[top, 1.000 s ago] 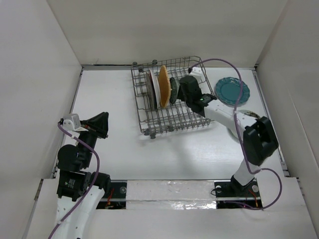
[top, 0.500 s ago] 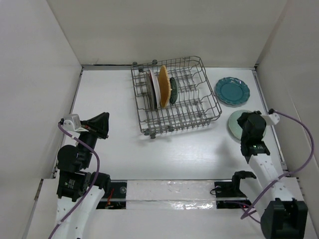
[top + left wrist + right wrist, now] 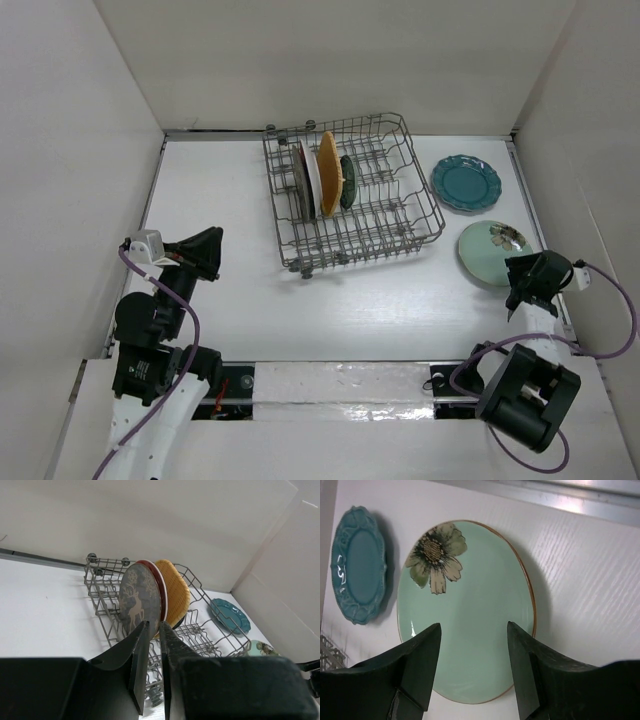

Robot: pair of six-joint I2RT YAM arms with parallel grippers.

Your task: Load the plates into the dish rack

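Note:
The grey wire dish rack point(image 3: 395, 225) stands at the back centre. It holds on edge a grey-brown deer plate point(image 3: 139, 600), a red-rimmed plate point(image 3: 160, 582), an orange plate point(image 3: 329, 172) and a small dark plate point(image 3: 347, 182). A dark teal scalloped plate point(image 3: 465, 183) lies flat to the right of the rack. A pale mint plate with a flower point(image 3: 485, 250) lies in front of it. My right gripper point(image 3: 520, 285) is open and empty, and it hovers above the mint plate's point(image 3: 470, 580) near edge. My left gripper point(image 3: 212, 250) is shut and empty at the front left, pointing at the rack.
White walls close in the table on the left, back and right. The right wall runs close beside both flat plates. The rack's right half has bare tines point(image 3: 210, 630). A cable loops from my right wrist point(image 3: 610, 300).
My right arm has pulled back from the rack, leaving the small dark plate there, and swung to the front right over the mint plate. My left arm has barely moved.

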